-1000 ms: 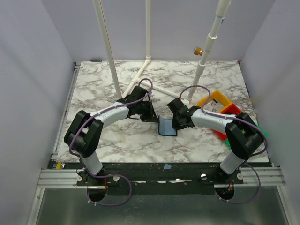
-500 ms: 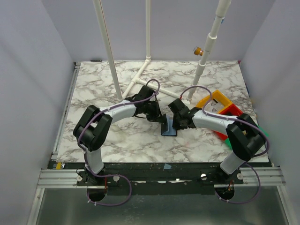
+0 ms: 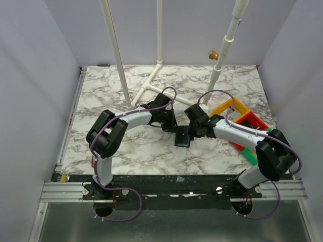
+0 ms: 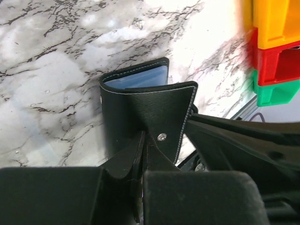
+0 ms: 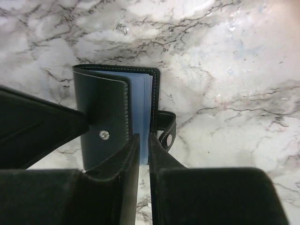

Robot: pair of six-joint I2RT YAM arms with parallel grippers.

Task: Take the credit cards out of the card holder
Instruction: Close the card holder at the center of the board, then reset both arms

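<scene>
Jaws on the left gripper (image 4: pixel 145 144): we read them as all but closed, pinching the lower edge of the cover flap (image 4: pixel 154 108) of the card holder (image 3: pixel 182 137), just beside the metal snap stud (image 4: pixel 161 137). The flap is pulled away from the body, so the holder sits partly open.

Holder itself: a small black leather fold with pale stitching round the edges. From overhead we see it on the marble table (image 3: pixel 101 96), about midway between the left and right edges and nearer the near edge than the far one, between the two gripper heads. A blue inner stack (image 5: pixel 140 98) shows along the open edge; we cannot tell cards from sleeves in it. A short strap tab (image 5: pixel 167 133) with its own stud sticks out of the holder's right side in the right wrist view, down against the marble.

On the right gripper (image 5: pixel 144 140), jaws are down to a narrow slit, with fingers either side of the blue stack's near edge. We take it as hovering just over the holder, holding nothing.

At the table's right edge: yellow bin (image 3: pixel 229 107), red bin (image 3: pixel 251 121) and green bin (image 3: pixel 247 154), packed side by side, apart from the holder.
</scene>
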